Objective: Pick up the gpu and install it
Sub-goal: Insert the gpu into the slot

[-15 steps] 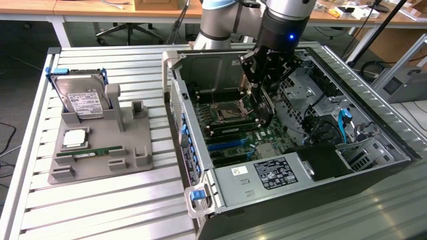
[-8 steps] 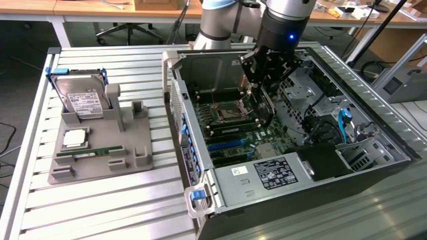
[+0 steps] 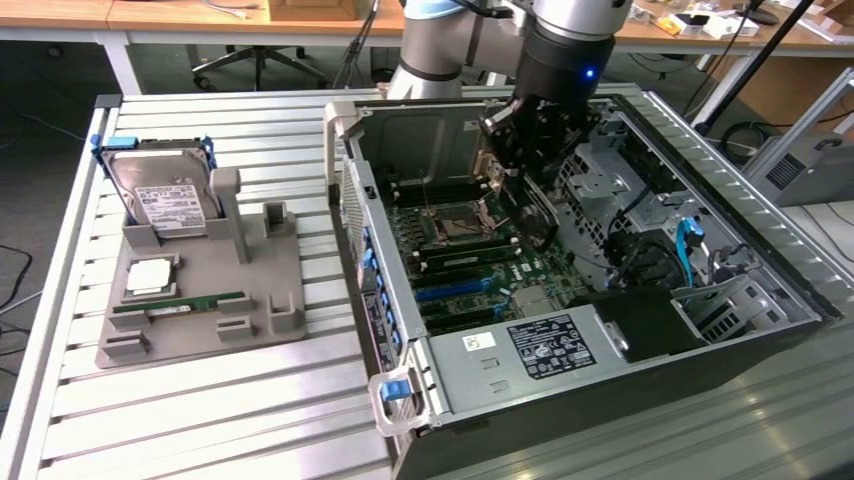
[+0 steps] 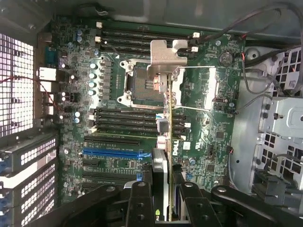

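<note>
The gpu (image 4: 168, 118) shows edge-on in the wrist view as a thin dark card with a silvery metal bracket (image 4: 166, 56) at its far end. My gripper (image 4: 166, 189) is shut on it, with one black finger on each side. In the exterior view the gripper (image 3: 514, 175) is inside the open computer case (image 3: 587, 350). It holds the gpu (image 3: 538, 215) upright above the motherboard (image 3: 461, 255), over the CPU socket and memory slots. The card hangs clear of the board. The blue expansion slot (image 4: 116, 152) lies off to one side of the card.
On the slatted table at the exterior view's left stands a grey fixture (image 3: 274, 290). It carries a hard drive in a blue frame (image 3: 163, 195), a CPU (image 3: 150, 277) and a green RAM stick (image 3: 180, 303). Drive cages and cables (image 3: 667, 250) crowd the case's right side.
</note>
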